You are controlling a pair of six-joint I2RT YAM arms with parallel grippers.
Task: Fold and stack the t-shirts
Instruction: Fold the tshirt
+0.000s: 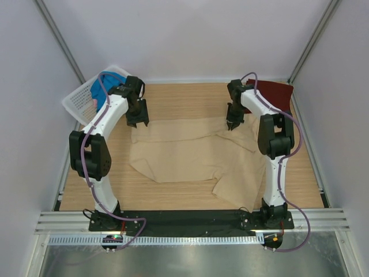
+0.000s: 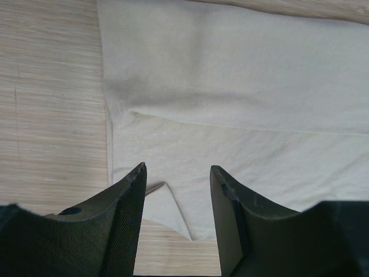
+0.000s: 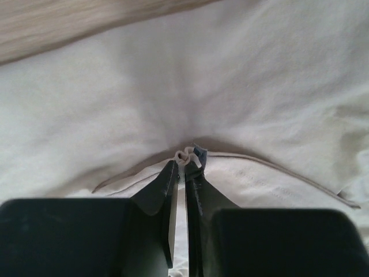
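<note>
Tan cloth fills the middle of the table: the tan t-shirt (image 1: 190, 153) lies spread, its lower right edge just left of the right arm. The right gripper (image 3: 185, 164) pinches a bunched edge at its top right. The left gripper (image 2: 177, 173) hangs with jaws apart over its top-left corner. Upper right, the maroon t-shirt (image 1: 275, 92) is half hidden. Upper left, the blue t-shirt (image 1: 96, 88) sits in the basket (image 1: 78, 98).
</note>
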